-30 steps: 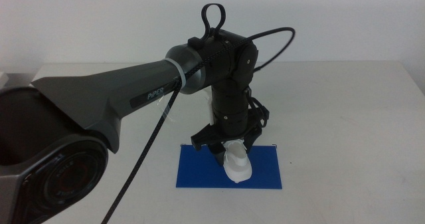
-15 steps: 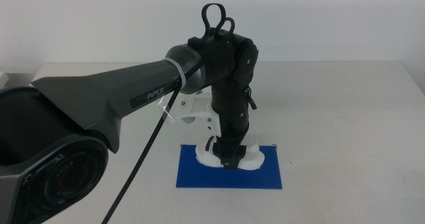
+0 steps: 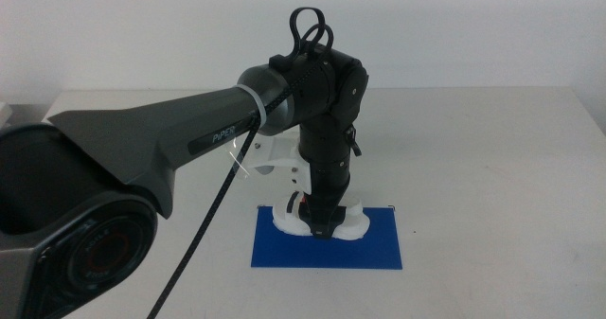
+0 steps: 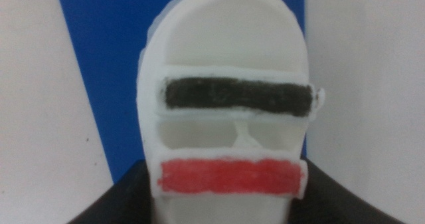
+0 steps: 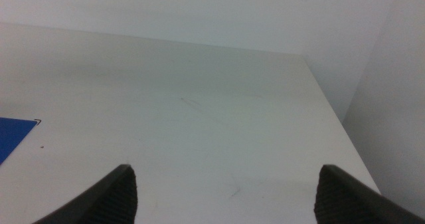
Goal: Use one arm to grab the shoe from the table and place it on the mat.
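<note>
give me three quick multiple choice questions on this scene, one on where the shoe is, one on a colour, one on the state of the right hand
1. Where is the shoe?
A. on the mat
B. on bare table
C. off the table

2. Which strap colours does the shoe show?
A. green and yellow
B. black and red
C. blue and white

3. How is the right hand?
A. shut on the shoe
B. shut on the mat
C. open, holding nothing

Answers: 1 A, blue lies under the shoe, with the left hand over it. 2 B, the left wrist view shows both. 3 C, its jaws stand wide apart over the table.
</note>
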Available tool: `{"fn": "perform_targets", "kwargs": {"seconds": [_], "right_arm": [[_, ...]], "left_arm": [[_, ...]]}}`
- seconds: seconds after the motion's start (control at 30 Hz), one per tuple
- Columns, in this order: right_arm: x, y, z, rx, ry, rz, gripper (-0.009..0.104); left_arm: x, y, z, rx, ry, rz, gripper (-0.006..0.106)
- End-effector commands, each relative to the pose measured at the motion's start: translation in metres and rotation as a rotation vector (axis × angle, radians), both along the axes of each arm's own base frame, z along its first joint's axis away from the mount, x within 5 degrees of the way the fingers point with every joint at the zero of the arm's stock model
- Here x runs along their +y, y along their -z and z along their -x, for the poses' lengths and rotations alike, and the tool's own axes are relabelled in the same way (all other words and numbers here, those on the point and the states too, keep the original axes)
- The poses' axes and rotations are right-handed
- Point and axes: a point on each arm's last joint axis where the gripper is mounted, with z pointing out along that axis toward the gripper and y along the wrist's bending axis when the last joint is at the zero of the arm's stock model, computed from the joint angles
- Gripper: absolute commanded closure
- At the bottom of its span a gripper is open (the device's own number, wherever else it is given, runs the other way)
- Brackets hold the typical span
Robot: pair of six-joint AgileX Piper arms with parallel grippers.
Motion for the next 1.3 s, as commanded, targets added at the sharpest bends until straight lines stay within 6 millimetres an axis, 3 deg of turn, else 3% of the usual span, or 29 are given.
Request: {"fn": "perform_targets", "kwargs": {"seconds": [0.0,0.33,0.37,0.53,0.8,1.13,1.27], "right_arm": [[0.000,-0.005,-0.001,-0.063,0.000,0.021,0.017],[0.000,-0.005,-0.001,-0.063,0.000,0.021,0.017],[0.000,-0.005,-0.001,-0.063,0.000,0.021,0.017],[0.000,-0.005,-0.001,-0.063,0.000,0.021,0.017],[0.000,-0.005,-0.001,-0.063,0.000,0.021,0.017],[0.000,-0.005,-0.001,-0.063,0.000,0.021,0.017],[0.000,-0.005,-0.001,-0.063,0.000,0.021,0.017]], "left_arm": [[0.001,-0.029,0.005,-0.024,-0.018,0.021,0.102],[-0.004,-0.005,0.000,0.002,-0.021,0.015,0.102],[-0.003,-0.007,0.003,0.034,-0.024,0.010,0.040],[-0.003,-0.014,0.003,0.020,-0.022,0.017,0.006],[-0.003,-0.051,0.003,-0.043,0.003,0.059,0.007],[0.016,-0.143,0.023,-0.240,0.070,0.176,0.007],[0.023,-0.161,0.030,-0.323,0.320,0.145,0.007]]}}
